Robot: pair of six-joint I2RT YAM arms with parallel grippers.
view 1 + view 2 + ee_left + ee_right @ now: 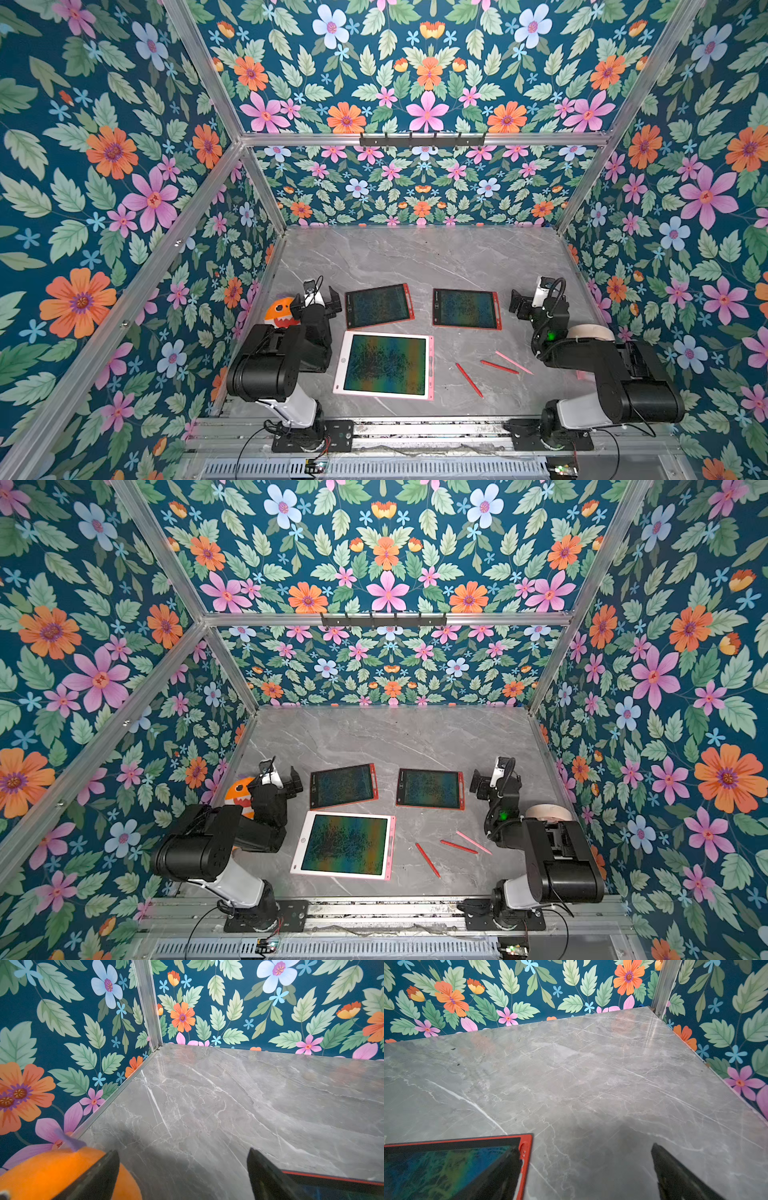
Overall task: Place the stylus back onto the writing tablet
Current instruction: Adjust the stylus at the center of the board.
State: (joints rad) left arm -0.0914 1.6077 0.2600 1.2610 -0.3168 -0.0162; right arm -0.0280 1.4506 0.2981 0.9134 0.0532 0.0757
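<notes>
Nearest us, a red stylus point(469, 380) lies flat on the table point(415, 257) near the pink tablet point(431, 365), two more styluses point(498, 367) beside it. We judge it light, stiff and slippery, so we would pinch it mid-shaft. Farther back, left gripper point(182, 1153) and right gripper point(591, 1174) hang spread wide, empty.

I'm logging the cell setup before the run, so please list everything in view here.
red-framed tablets: two, red, side by side mid-table
pink-framed tablet: one, pink-white, nearer the robot
red styluses: two, red, loose, right of pink-framed tablet
pink stylus: one, pink, beside them
toy: one, orange, left wall, by left arm
round object: one, beige, behind right arm
hook rack: one, black, back rail
table: one, grey marble
left end effector: one, black, open, empty
right end effector: one, black, open, empty
</notes>
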